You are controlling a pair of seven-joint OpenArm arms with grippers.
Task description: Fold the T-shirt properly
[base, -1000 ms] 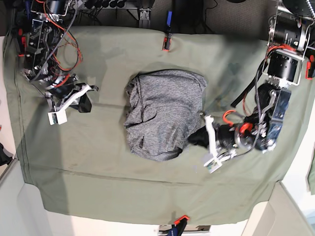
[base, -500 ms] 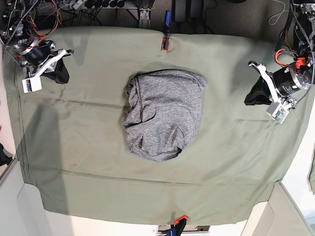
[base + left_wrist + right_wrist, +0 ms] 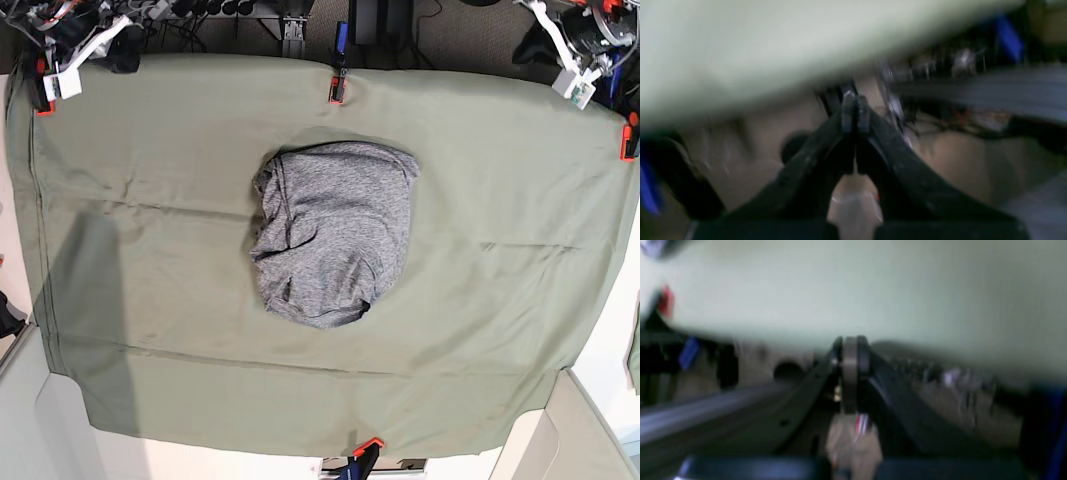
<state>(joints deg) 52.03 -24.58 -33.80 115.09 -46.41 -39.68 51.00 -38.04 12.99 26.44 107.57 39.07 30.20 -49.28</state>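
The heather-grey T-shirt [image 3: 335, 232] lies folded into a compact bundle in the middle of the olive-green table cloth [image 3: 150, 250]. No gripper touches it. My left gripper [image 3: 535, 40] is at the far right corner of the base view, off the cloth's edge; in the left wrist view its tips [image 3: 853, 111] are pressed together on nothing. My right gripper [image 3: 118, 45] is at the far left corner; in the right wrist view its tips [image 3: 850, 351] are also together and empty. Both wrist views are blurred.
Red clamps hold the cloth at the far edge [image 3: 337, 88], the right edge [image 3: 627, 140], the far left corner [image 3: 42, 98] and the near edge [image 3: 366, 446]. Cables and equipment sit behind the far edge.
Both arms have pulled back from the shirt's sides to the far corners of the table. The shirt has stayed still in its folded bundle.
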